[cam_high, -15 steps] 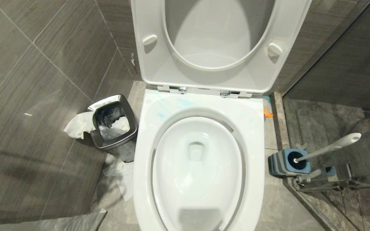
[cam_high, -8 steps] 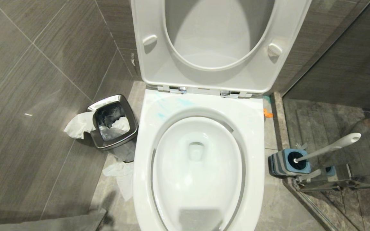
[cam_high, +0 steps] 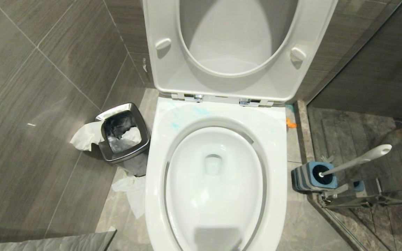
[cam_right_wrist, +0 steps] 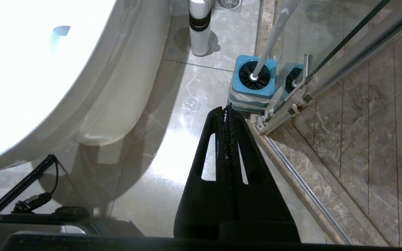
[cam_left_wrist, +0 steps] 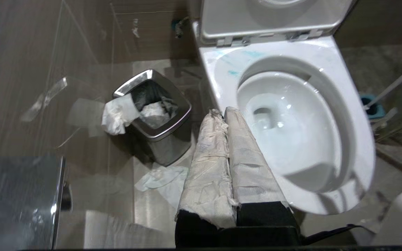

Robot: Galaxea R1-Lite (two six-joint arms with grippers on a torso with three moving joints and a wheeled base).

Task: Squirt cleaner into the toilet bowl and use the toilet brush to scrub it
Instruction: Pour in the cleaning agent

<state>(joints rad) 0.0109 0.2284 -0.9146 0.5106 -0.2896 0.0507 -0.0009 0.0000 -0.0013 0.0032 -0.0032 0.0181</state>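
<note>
Lid and seat stand raised over the toilet bowl (cam_high: 215, 181), which fills the middle of the head view with blue streaks on its rim at 11 o'clock. Neither gripper holds anything: the left gripper (cam_left_wrist: 222, 113), fingers wrapped in white and pressed together, hangs between bin (cam_left_wrist: 152, 111) and bowl; the right gripper (cam_right_wrist: 227, 111), also closed, points at the floor just short of the blue holder (cam_right_wrist: 253, 87). The toilet brush (cam_high: 358, 160) stands in that holder at 3 o'clock of the bowl, handle leaning away. The cleaner (cam_high: 290, 122) shows only as an orange tip at 2 o'clock. Judging by this, no tool is in hand, and the next move calls for opening a gripper and reaching for one.
</note>
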